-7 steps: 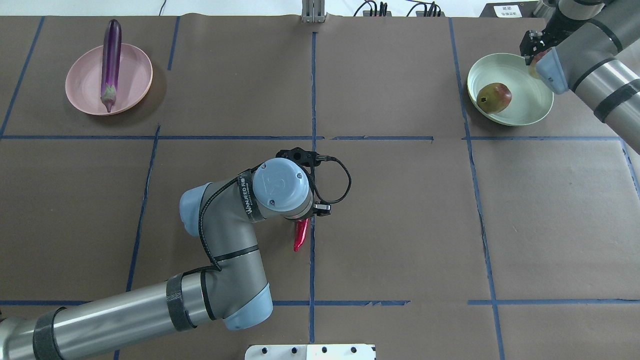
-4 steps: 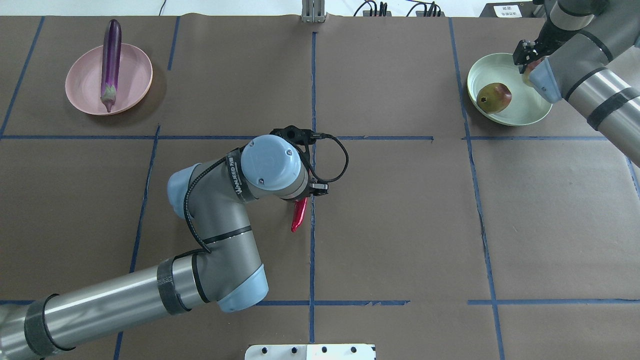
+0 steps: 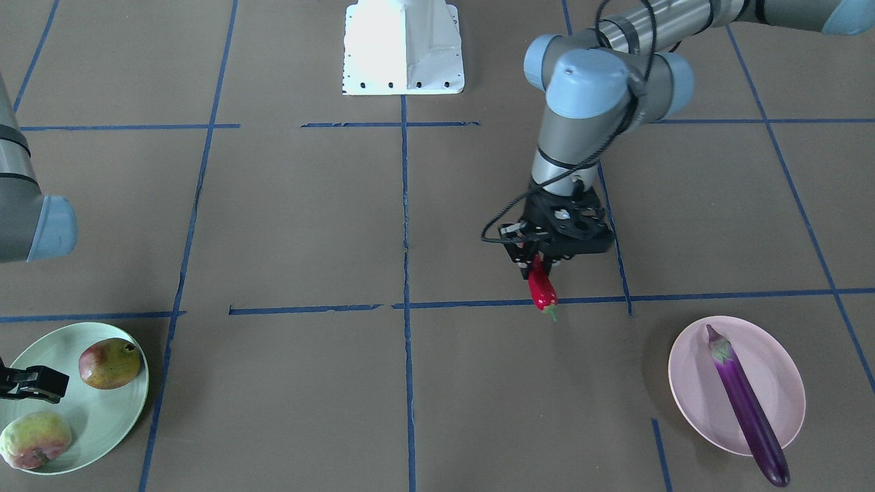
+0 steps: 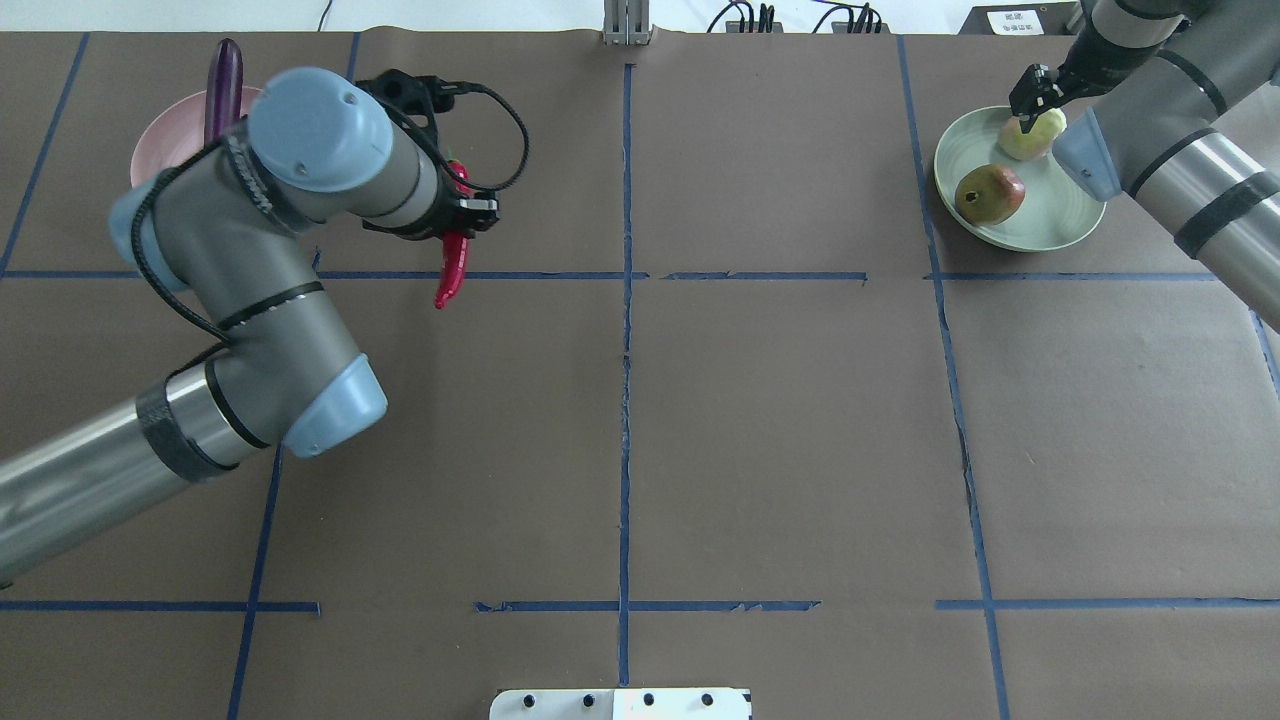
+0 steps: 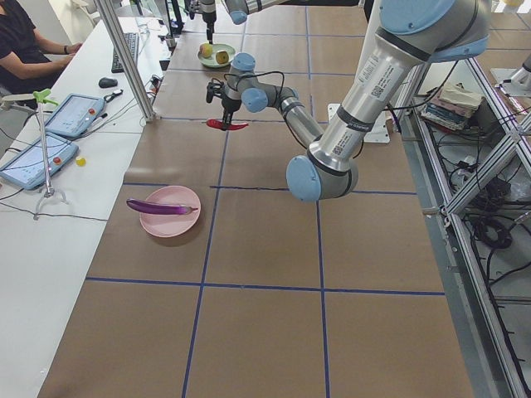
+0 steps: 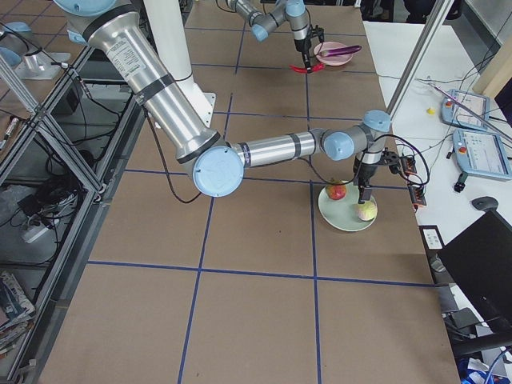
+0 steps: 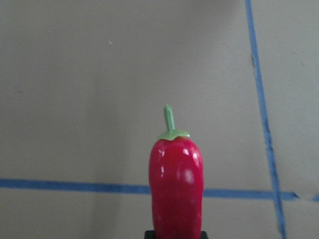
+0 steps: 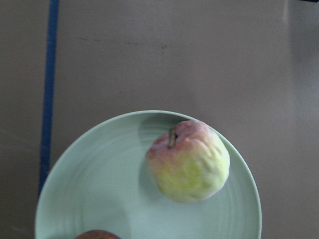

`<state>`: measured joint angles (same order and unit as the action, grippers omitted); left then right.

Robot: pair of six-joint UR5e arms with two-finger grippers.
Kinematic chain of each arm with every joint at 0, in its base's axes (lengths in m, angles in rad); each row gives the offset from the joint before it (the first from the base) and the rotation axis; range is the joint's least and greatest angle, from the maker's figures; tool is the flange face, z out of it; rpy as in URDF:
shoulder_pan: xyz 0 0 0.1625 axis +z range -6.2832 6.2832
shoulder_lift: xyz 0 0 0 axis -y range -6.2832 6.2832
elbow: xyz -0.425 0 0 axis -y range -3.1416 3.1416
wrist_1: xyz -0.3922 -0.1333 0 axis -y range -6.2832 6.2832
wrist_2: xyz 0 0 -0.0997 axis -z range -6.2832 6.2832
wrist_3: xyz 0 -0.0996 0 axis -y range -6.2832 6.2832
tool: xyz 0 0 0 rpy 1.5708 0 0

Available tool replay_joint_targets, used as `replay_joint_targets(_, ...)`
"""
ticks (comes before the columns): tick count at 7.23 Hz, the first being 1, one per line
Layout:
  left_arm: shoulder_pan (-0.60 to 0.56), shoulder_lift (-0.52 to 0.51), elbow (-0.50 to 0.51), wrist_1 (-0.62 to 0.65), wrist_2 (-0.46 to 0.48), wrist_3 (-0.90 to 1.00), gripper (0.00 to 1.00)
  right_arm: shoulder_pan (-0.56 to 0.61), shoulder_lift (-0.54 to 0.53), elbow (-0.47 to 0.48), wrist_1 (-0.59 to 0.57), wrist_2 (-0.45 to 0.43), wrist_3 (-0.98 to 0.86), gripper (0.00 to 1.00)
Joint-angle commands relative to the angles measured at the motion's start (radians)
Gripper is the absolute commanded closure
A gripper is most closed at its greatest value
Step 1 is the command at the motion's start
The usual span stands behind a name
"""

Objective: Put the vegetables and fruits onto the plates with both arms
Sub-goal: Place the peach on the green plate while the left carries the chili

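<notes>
My left gripper (image 4: 455, 205) is shut on the red chili pepper (image 4: 450, 268) and holds it in the air just right of the pink plate (image 4: 165, 135). The chili fills the left wrist view (image 7: 175, 184), green stem forward. The purple eggplant (image 3: 745, 403) lies across the pink plate (image 3: 690, 383). My right gripper (image 4: 1030, 98) hangs open just above the peach (image 4: 1035, 135). The peach lies on the mint green plate (image 4: 1065, 225) beside the mango (image 4: 988, 195). The right wrist view shows the peach (image 8: 188, 160) resting free on the plate (image 8: 75, 164).
The white base block (image 4: 620, 703) sits at the table's near edge. Blue tape lines (image 4: 625, 400) grid the brown table cover. Cables and a metal post (image 4: 626, 22) line the far edge. An operator and tablets (image 5: 41, 149) are at a side desk.
My left arm has carried the chili from the table's middle up and to the far left, near the pink plate. My right gripper has let go of the peach onto the mint plate.
</notes>
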<state>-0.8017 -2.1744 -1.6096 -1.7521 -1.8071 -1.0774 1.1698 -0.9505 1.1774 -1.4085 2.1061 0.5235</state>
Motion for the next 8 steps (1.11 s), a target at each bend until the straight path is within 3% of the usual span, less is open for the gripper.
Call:
replay_joint_targets(1,-0.207,0.042,0.173,-0.006,-0.125,0.1,1.0,-0.004,-0.089,0.225,-0.003,0.118,0.129,0.0)
replay_joint_targets(2,-0.27,0.033,0.279,-0.03,-0.174,0.115,1.0,-0.036,-0.155,0.349,-0.003,0.136,0.22,0.0)
replay_joint_targets(4,-0.287,-0.013,0.513,-0.211,-0.193,0.152,0.92,-0.097,-0.255,0.535,-0.003,0.141,0.349,0.0)
replay_joint_targets(5,-0.286,-0.054,0.602,-0.263,-0.193,0.152,0.61,-0.113,-0.27,0.575,-0.004,0.143,0.378,0.0)
replay_joint_targets(6,-0.284,-0.064,0.605,-0.27,-0.211,0.152,0.21,-0.114,-0.286,0.6,-0.01,0.143,0.382,0.0)
replay_joint_targets(7,-0.281,-0.073,0.603,-0.27,-0.221,0.152,0.0,-0.122,-0.281,0.619,-0.042,0.143,0.382,0.0)
replay_joint_targets(8,-0.283,-0.071,0.6,-0.274,-0.222,0.152,0.0,-0.124,-0.284,0.639,-0.044,0.141,0.382,0.0)
